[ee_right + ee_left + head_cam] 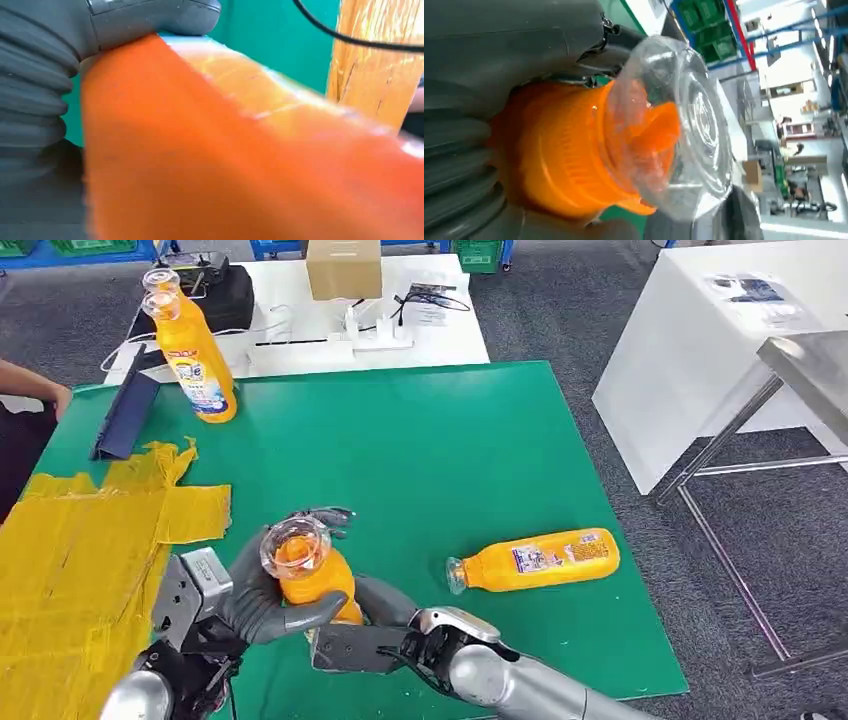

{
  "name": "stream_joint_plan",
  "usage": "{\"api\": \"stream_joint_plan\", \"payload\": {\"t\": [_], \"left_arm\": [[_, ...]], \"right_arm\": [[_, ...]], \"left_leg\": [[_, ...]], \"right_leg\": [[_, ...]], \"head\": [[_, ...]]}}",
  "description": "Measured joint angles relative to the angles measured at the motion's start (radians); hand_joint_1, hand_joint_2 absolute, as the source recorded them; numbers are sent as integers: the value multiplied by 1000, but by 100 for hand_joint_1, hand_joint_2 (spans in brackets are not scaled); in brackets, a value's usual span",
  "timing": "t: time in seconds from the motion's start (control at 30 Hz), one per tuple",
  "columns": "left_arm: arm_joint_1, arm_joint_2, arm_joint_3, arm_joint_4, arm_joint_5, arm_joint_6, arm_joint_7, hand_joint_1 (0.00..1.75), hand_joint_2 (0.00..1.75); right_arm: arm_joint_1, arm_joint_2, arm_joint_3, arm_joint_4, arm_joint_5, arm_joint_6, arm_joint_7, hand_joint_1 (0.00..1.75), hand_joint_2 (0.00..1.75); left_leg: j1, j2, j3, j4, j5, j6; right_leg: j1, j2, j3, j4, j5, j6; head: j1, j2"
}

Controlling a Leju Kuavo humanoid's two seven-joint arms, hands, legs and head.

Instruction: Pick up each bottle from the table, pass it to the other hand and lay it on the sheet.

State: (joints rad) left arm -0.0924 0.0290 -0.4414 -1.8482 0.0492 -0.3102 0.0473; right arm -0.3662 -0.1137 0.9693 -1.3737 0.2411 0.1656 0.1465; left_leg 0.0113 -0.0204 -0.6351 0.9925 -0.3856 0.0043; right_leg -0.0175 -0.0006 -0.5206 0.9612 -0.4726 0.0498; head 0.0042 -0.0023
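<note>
While gripped upright by both hands near the table's 6 o'clock edge, held bottle shows its clear cap upward; left hand wraps the neck, right hand clasps the lower body. Lying bottle at 4 o'clock, label print unreadable. Standing bottles at 10 o'clock, labelled, text illegible. Yellow sheet at 8 o'clock. Open green table at centre.

Left wrist: cap and orange neck within grey fingers.

Right wrist: blurred orange body against thumb.
</note>
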Motion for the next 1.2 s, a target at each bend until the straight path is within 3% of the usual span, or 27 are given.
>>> {"api": "stream_joint_plan", "payload": {"t": [0.53, 0.83, 0.87, 0.9, 0.93, 1.2], "left_arm": [[-16, 15, -16, 13, -5, -4, 6, 175, 175], [-8, 28, -22, 25, -15, -6, -40, 175, 175], [-8, 28, -22, 25, -15, -6, -34, 175, 175], [-8, 28, -22, 24, -15, -6, -30, 175, 175], [-8, 28, -22, 24, -16, -5, -26, 175, 175], [33, 28, -31, 7, -56, 0, -54, 175, 175]], "right_arm": [[-6, 3, 16, 0, 1, 20, 27, 175, 175], [-6, 1, 20, 25, 16, 12, -16, 175, 175], [-6, 2, 21, 25, 16, 11, -10, 7, 175], [-6, 2, 22, 25, 16, 10, -8, 0, 175], [-6, 2, 23, 24, 16, 5, -2, 0, 0], [57, -24, 6, -45, 97, -43, 19, 0, 0]], "left_leg": [[0, 0, 0, 0, 0, 0], [0, 0, 0, 0, 0, 0], [0, 0, 0, 0, 0, 0], [0, 0, 0, 0, 0, 0], [0, 0, 0, 0, 0, 0], [0, 0, 0, 0, 0, 0]], "right_leg": [[0, 0, 0, 0, 0, 0], [0, 0, 0, 0, 0, 0], [0, 0, 0, 0, 0, 0], [0, 0, 0, 0, 0, 0], [0, 0, 0, 0, 0, 0], [0, 0, 0, 0, 0, 0]], "head": [[0, 0], [0, 0], [0, 0], [0, 0], [0, 0], [0, 0]]}}
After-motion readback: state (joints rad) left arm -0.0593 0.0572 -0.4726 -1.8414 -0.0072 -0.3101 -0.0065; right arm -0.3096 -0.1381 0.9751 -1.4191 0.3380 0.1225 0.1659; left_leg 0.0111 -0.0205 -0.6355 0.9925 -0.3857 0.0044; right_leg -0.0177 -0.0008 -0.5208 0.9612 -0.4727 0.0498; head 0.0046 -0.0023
